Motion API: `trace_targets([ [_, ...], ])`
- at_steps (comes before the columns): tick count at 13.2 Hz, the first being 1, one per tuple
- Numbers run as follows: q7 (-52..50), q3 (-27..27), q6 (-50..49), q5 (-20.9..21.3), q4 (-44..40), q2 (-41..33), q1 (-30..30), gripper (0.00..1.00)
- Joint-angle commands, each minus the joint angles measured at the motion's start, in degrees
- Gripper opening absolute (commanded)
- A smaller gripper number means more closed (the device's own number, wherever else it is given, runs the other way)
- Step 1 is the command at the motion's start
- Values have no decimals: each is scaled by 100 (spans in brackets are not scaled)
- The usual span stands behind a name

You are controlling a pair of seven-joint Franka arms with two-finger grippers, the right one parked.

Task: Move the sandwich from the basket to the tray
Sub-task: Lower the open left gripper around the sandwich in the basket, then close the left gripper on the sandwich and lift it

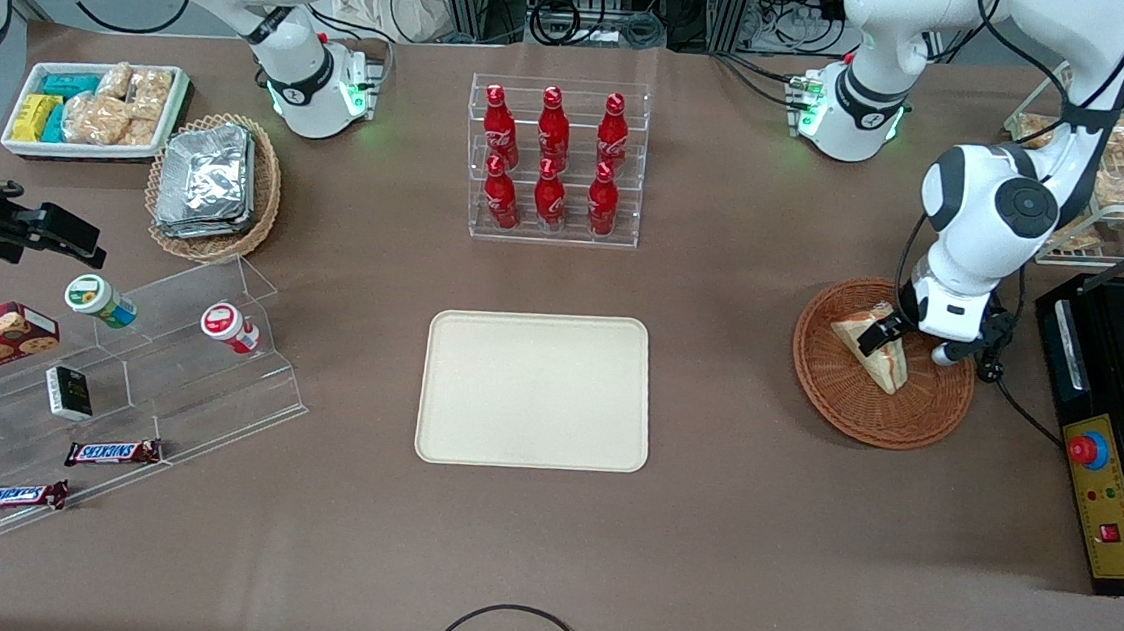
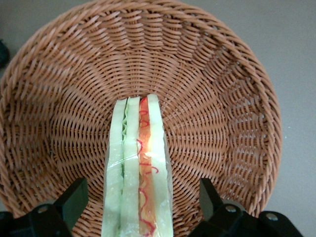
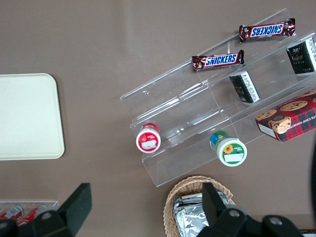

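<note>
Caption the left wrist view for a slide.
Open claw straddles the sandwich in the basket.

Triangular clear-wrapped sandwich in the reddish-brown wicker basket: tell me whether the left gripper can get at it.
Probably yes. The left gripper is open, its fingers either side of the sandwich in the basket, nothing between.

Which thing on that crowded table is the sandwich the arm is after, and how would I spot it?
Find the cream tray mid-table, then look toward the working arm's end for the reddish-brown wicker basket. The sandwich lies in it, with the open gripper straddling it. It is a pale bread wedge with green and red filling stripes, unlike the silver foil packs in the lighter basket.
</note>
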State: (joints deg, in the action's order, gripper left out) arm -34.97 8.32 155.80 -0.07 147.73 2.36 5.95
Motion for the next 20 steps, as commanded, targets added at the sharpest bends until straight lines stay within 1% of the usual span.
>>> trace_targets([
  [1, -194, 20, 345, -10, 169, 72, -6, 100],
  [5, -308, 29, 670, -10, 239, 265, -32, 100],
  [6, -308, 20, 723, -10, 265, 283, -32, 98],
  [7, -308, 20, 758, -10, 274, 309, -32, 91],
  [8, -308, 20, 776, -10, 283, 318, -32, 82],
  [10, -300, 20, 828, -2, 301, 362, -32, 56],
  [11, -300, 29, 838, -1, 301, 362, -49, 46],
  [12, -291, 29, 838, -1, 301, 362, -128, 39],
  [13, -282, 29, 838, -1, 301, 362, -129, 36],
  [16, -186, 29, 768, 16, 283, 248, -164, 35],
  [19, 112, 38, 233, 42, 213, -94, -374, 35],
  [20, 261, 46, 153, 121, 169, -182, -383, 35],
])
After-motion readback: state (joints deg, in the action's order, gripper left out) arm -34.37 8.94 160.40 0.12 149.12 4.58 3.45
